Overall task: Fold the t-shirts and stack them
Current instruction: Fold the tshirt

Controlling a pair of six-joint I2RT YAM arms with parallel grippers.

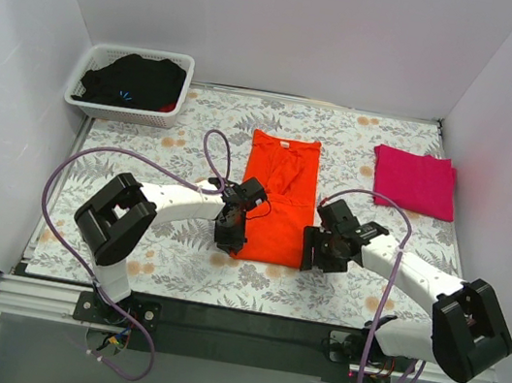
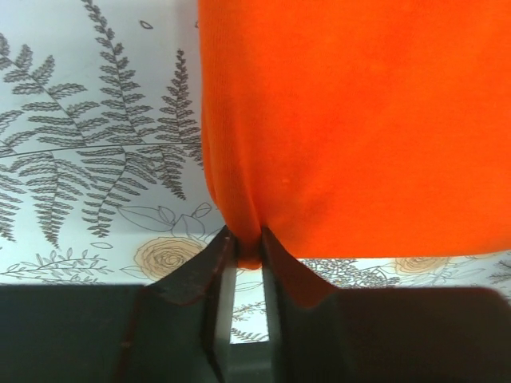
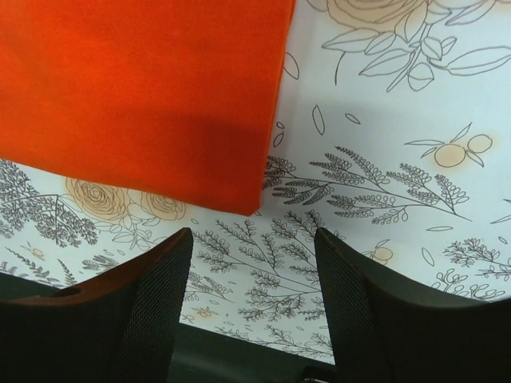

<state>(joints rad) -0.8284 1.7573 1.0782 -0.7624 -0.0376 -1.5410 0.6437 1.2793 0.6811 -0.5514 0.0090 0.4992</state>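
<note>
Two t-shirts lie on the flower-printed counter (image 1: pixel 174 271). The orange t-shirt (image 1: pixel 277 200) is in the middle as a long strip running away from the arms. The pink t-shirt (image 1: pixel 415 182) sits well apart at the far right, folded into a rectangle.

From my left wrist view, the left pincer (image 2: pixel 246 243) is clenched on the orange t-shirt's near left corner, and only a small nub of cloth shows between its fingers. The right pincer (image 3: pixel 254 239) is released. Its fingers are spread over bare counter just beside the near right corner, not touching it.

From above, both arm heads cover those near corners, so I cannot make out the hem there. At the far left a white basket (image 1: pixel 177 90) holds dark cloth (image 1: pixel 137 81); I cannot tell which garment it is.
</note>
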